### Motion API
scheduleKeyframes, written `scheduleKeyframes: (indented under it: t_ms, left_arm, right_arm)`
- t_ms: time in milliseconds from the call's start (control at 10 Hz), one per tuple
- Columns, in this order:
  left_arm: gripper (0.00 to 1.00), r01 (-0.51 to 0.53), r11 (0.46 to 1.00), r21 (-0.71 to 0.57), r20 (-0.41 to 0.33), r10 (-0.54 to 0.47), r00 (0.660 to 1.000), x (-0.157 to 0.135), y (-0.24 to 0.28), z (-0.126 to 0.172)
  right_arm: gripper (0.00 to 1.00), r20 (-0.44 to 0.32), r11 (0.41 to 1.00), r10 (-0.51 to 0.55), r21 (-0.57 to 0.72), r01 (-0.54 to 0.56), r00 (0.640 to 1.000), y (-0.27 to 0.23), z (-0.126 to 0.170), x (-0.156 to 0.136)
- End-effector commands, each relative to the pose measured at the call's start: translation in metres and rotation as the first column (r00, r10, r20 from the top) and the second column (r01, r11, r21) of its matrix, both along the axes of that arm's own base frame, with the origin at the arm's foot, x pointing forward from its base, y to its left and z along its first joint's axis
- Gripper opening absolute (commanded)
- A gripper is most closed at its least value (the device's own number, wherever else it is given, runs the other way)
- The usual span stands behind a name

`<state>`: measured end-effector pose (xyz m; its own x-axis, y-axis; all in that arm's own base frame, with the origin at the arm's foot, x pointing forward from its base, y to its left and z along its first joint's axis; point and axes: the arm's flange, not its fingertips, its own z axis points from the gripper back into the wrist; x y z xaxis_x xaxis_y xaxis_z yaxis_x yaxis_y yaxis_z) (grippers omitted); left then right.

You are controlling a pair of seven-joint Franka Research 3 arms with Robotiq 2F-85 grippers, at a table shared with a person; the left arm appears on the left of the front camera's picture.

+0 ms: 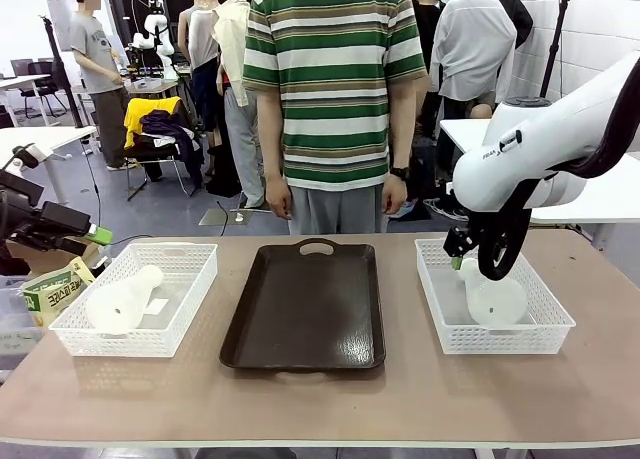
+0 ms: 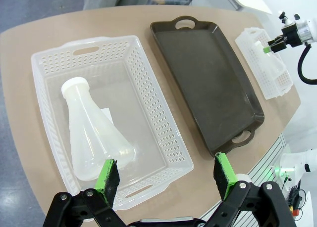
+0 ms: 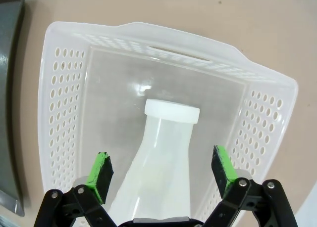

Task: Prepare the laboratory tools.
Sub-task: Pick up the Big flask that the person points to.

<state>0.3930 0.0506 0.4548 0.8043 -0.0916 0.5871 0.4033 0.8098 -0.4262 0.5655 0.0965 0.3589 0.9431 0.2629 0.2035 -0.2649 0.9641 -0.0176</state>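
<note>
One frosted-white flask (image 2: 91, 133) lies on its side in the left white mesh basket (image 2: 158, 118), cap towards the far side. My left gripper (image 2: 166, 175) hangs open high above that basket's near corner, holding nothing; in the front view it is at the far left (image 1: 95, 236). The second flask (image 3: 163, 153) lies in the right basket (image 3: 64, 103), also seen from the front (image 1: 495, 299). My right gripper (image 3: 163, 170) is open just above it, green pads (image 3: 101, 170) either side of the flask's body without touching. From the front it hangs over the right basket (image 1: 462, 257).
A dark brown tray (image 1: 305, 309) lies bare between the two baskets. A person in a striped shirt (image 1: 335, 89) stands at the far edge, hands down. A green-and-white box (image 1: 55, 289) sits beside the left basket at the table's left edge.
</note>
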Motion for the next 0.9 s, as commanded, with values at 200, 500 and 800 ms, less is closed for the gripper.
scheduleKeyframes:
  t_ms: [200, 500, 800]
  left_arm:
    - [1.00, 0.017, 1.000, -0.014, 0.017, -0.017, 1.000, 0.001, 0.002, -0.003]
    - [1.00, 0.017, 1.000, -0.014, 0.017, -0.017, 1.000, 0.001, 0.002, -0.003]
    - [1.00, 0.017, 1.000, -0.014, 0.017, -0.017, 1.000, 0.001, 0.002, -0.003]
  right_arm:
    - [1.00, -0.020, 0.999, -0.032, -0.041, 0.031, 0.999, 0.005, -0.007, 0.003]
    - [1.00, -0.045, 0.994, -0.102, -0.052, 0.100, 0.994, 0.009, -0.023, 0.016]
    - [1.00, -0.065, 0.989, -0.137, -0.069, 0.133, 0.988, 0.016, -0.033, 0.023]
